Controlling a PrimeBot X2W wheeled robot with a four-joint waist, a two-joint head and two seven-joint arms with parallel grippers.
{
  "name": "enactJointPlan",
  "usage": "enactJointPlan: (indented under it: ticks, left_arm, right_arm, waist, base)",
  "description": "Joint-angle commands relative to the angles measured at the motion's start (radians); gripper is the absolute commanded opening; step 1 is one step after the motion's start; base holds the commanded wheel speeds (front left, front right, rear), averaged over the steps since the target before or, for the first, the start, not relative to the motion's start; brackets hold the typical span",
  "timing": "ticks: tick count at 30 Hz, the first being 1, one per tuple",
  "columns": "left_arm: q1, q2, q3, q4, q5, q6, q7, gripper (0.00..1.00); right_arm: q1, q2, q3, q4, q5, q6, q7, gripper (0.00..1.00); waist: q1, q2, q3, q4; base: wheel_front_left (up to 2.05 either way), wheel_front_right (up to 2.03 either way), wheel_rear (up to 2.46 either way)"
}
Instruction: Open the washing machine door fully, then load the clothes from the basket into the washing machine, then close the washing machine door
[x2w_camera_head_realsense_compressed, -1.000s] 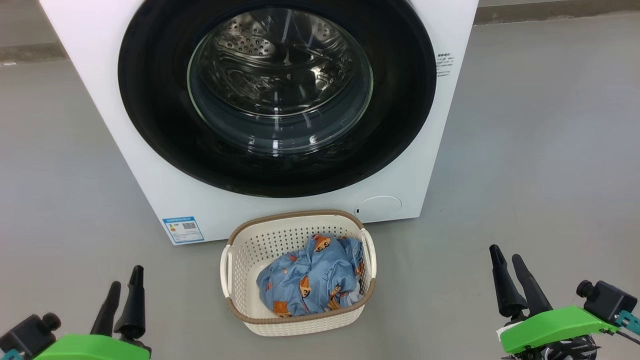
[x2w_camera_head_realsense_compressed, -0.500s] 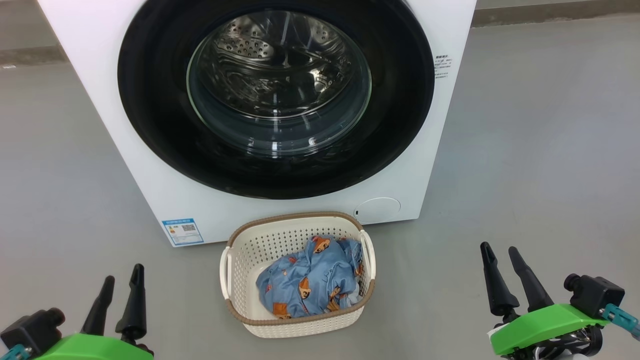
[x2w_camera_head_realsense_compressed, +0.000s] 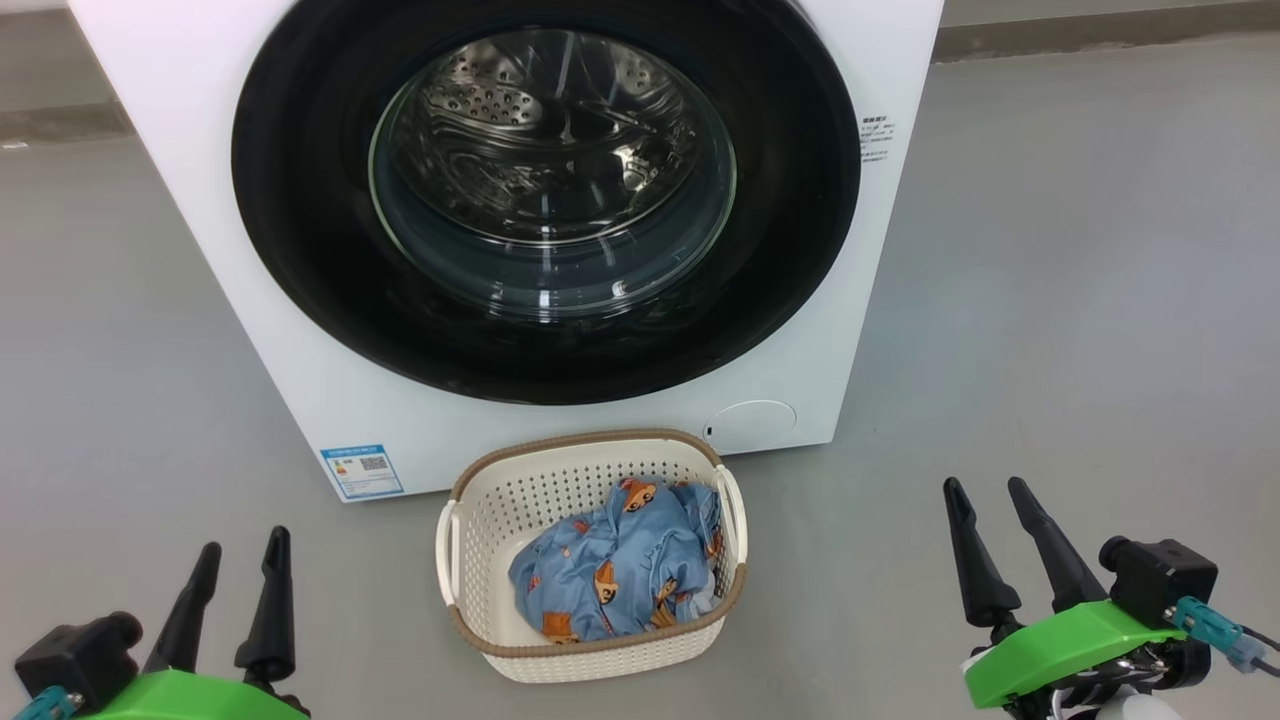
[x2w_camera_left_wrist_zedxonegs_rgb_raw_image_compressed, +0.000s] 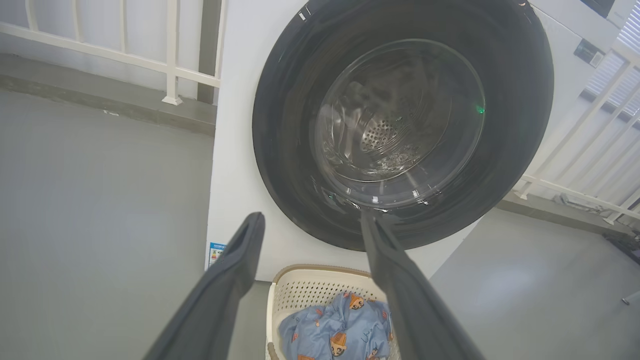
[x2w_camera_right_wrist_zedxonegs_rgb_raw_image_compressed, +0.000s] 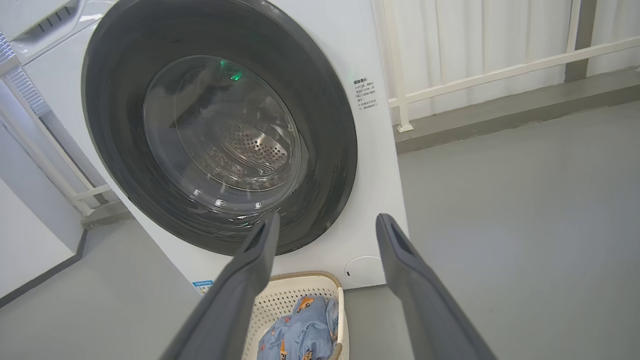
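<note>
Door check: washing machine door (x2w_camera_head_realsense_compressed: 545, 200) shut flush on washing machine (x2w_camera_head_realsense_compressed: 300, 380). Basket (x2w_camera_head_realsense_compressed: 590, 443) on floor (x2w_camera_head_realsense_compressed: 1050, 300) just before it, clothes (x2w_camera_head_realsense_compressed: 620, 560) inside, handy for loading. Left end effector (x2w_camera_head_realsense_compressed: 244, 543) and right end effector (x2w_camera_head_realsense_compressed: 985, 490) spread wide, empty, flanking the basket.

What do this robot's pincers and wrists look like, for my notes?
Both the left pincer and the right pincer have two long, tapering black fingers rising from a bright green housing. A black camera block sits beside each housing, with a teal cable connector on it.
</note>
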Motion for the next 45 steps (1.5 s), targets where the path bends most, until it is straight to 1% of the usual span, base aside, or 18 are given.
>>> enactJointPlan:
  ticks: [1, 19, 32, 38, 45]
  left_arm:
    - [-0.045, 0.037, 0.026, -0.024, 0.033, -0.002, -0.017, 1.00]
    - [-0.038, 0.064, 0.017, -0.023, 0.216, -0.003, -0.072, 1.00]
    - [-0.036, 0.059, 0.025, 0.002, 0.215, -0.003, -0.072, 1.00]
    - [-0.040, 0.055, 0.030, 0.019, 0.199, -0.003, -0.072, 1.00]
    - [-0.046, 0.055, 0.041, 0.049, 0.238, -0.003, -0.072, 1.00]
  right_arm:
    - [-0.047, -0.004, 0.027, -0.020, -0.037, -0.001, -0.018, 1.00]
    - [-0.071, -0.014, 0.058, 0.008, -0.226, -0.001, -0.073, 1.00]
    - [-0.070, -0.011, 0.051, 0.032, -0.190, -0.001, -0.073, 1.00]
    - [-0.075, -0.010, 0.039, 0.065, -0.162, -0.001, -0.073, 1.00]
    - [-0.089, -0.009, 0.011, 0.083, -0.208, -0.001, -0.073, 1.00]
  waist:
    - [0.0000, 0.0000, -0.002, -0.001]
    - [0.0000, 0.0000, -0.008, -0.003]
    - [0.0000, 0.0000, -0.011, 0.003]
    - [0.0000, 0.0000, -0.015, 0.004]
    - [0.0000, 0.0000, -0.021, 0.004]
  base:
    - [0.00, 0.00, 0.00]
    - [0.00, 0.00, 0.00]
    - [0.00, 0.00, 0.00]
    - [0.00, 0.00, 0.00]
    - [0.00, 0.00, 0.00]
